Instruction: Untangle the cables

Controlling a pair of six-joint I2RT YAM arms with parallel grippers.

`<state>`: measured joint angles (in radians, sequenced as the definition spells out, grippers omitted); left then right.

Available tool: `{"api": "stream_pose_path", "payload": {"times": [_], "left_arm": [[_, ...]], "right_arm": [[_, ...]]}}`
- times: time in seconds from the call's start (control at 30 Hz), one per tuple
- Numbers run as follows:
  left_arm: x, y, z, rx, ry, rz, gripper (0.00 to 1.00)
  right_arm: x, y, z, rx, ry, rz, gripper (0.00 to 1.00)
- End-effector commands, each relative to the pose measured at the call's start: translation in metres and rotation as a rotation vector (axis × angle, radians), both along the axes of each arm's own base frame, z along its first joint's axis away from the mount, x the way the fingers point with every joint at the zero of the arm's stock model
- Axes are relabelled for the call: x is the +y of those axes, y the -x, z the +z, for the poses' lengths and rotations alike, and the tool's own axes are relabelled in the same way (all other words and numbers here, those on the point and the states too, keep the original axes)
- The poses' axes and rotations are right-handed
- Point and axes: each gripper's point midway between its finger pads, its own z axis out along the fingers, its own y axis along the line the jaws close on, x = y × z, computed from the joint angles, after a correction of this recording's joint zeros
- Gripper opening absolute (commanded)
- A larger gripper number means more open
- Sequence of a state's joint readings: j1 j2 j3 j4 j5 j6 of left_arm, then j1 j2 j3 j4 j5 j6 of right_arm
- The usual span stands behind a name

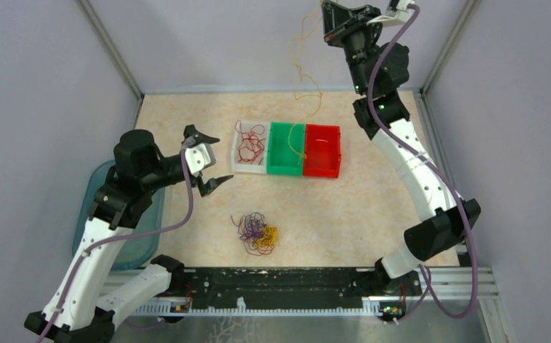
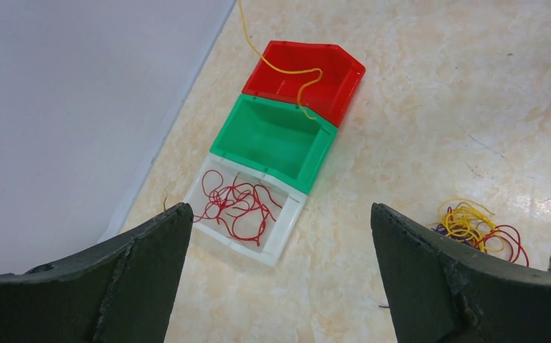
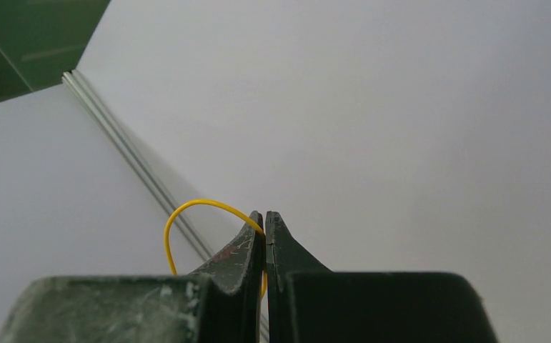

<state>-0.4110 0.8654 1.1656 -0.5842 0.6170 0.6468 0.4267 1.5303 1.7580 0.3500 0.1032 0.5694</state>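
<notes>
A tangle of red, yellow and dark purple cables (image 1: 259, 232) (image 2: 476, 225) lies on the table in front of the bins. My right gripper (image 1: 333, 27) (image 3: 265, 214) is raised high at the back, shut on a yellow cable (image 1: 297, 64) (image 3: 186, 207). This cable (image 2: 286, 71) hangs down in loose curls, and its lower end reaches the red and green bins. Several red cables (image 1: 251, 145) (image 2: 236, 204) lie in the white bin (image 1: 249, 170) (image 2: 286, 232). My left gripper (image 1: 226, 158) (image 2: 279, 207) hovers left of the white bin, open and holding nothing.
The green bin (image 1: 285, 171) (image 2: 272, 136) and the red bin (image 1: 322, 170) (image 2: 336, 75) stand in a row right of the white one. A teal tub (image 1: 90, 207) sits at the table's left edge. Grey walls close in the sides and back.
</notes>
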Motion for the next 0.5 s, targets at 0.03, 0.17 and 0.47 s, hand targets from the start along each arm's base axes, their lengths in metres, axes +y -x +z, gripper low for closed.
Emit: {"api": "stream_pose_path", "payload": {"times": [0.03,0.17,0.47], "left_arm": [[-0.001,0.006,0.012,-0.029,0.025,-0.012,1.00],[-0.001,0.006,0.011,-0.027,0.026,-0.012,1.00],[0.000,0.006,0.012,-0.034,0.029,-0.009,1.00]], "right_arm": [[0.007,-0.017,-0.025,0.028,0.033,-0.001,0.00],[0.014,-0.031,-0.048,0.066,0.059,0.001,0.00],[0.023,-0.044,-0.067,0.083,0.087,0.009,0.00]]}}
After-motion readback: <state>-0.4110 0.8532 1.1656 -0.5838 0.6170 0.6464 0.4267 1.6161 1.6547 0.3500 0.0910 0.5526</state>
